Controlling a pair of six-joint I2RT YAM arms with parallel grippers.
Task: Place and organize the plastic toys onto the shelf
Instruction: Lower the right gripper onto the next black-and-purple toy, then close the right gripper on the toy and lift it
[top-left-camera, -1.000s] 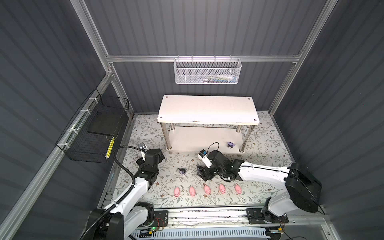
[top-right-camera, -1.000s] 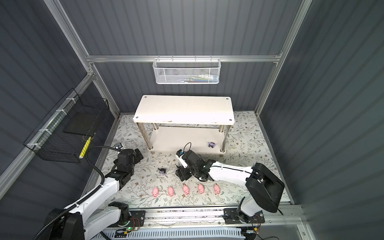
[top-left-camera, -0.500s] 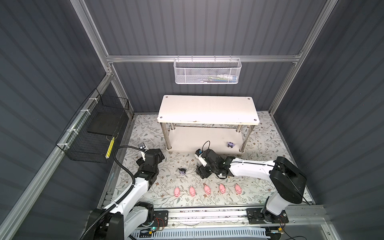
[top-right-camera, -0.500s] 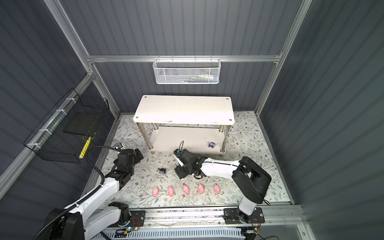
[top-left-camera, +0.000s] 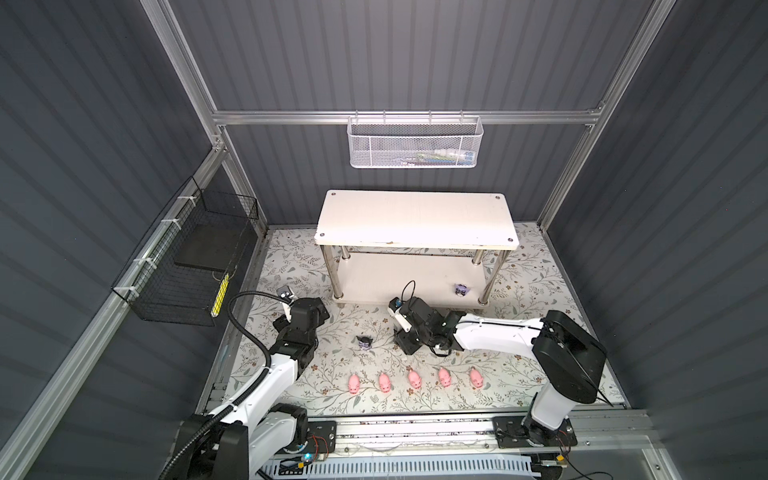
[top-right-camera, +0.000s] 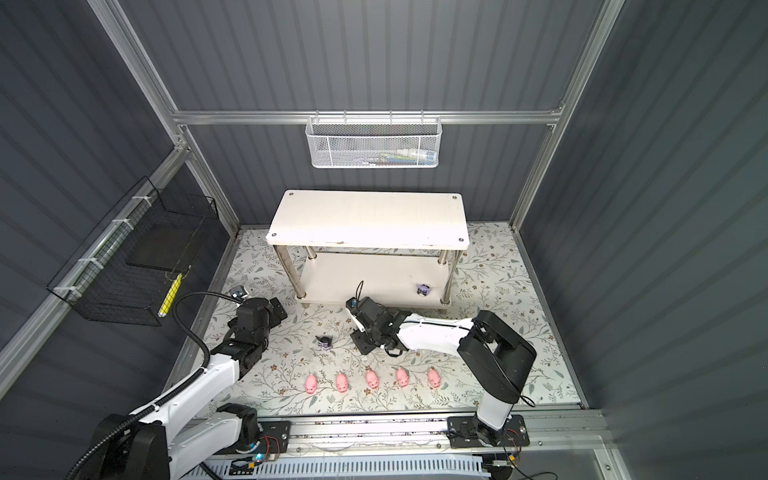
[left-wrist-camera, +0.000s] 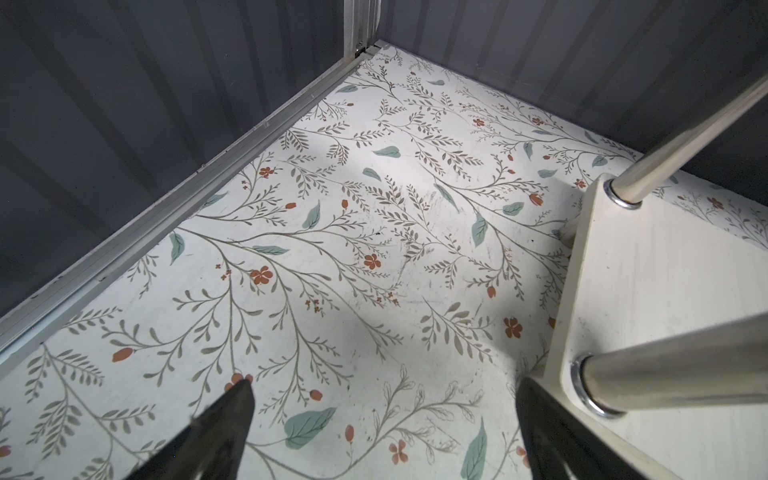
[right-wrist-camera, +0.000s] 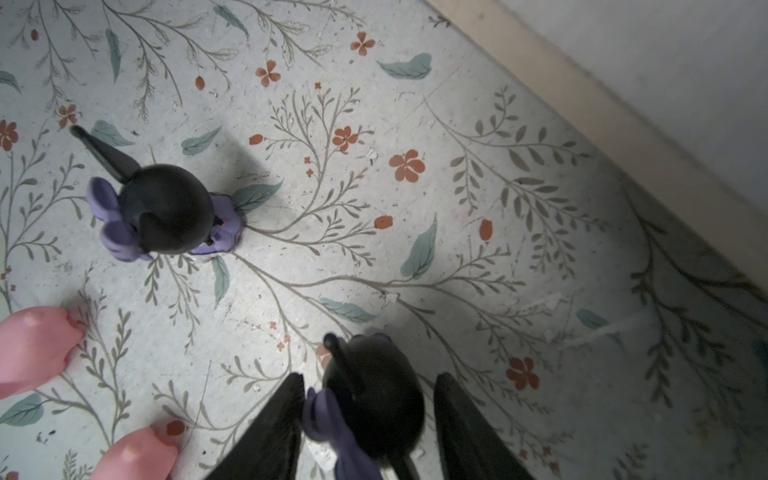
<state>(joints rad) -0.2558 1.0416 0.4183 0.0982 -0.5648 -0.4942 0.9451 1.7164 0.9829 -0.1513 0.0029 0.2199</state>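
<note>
Right wrist: right hand (right-wrist-camera: 370, 377) straddles purple figure (right-wrist-camera: 376, 399), apparently unclamped; left hand (left-wrist-camera: 384, 383) spread.

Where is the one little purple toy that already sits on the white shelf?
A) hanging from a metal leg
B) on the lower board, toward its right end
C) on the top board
B: in both top views the purple toy stands on the lower board of the shelf, toward its right end, and the top board holds nothing.
</note>
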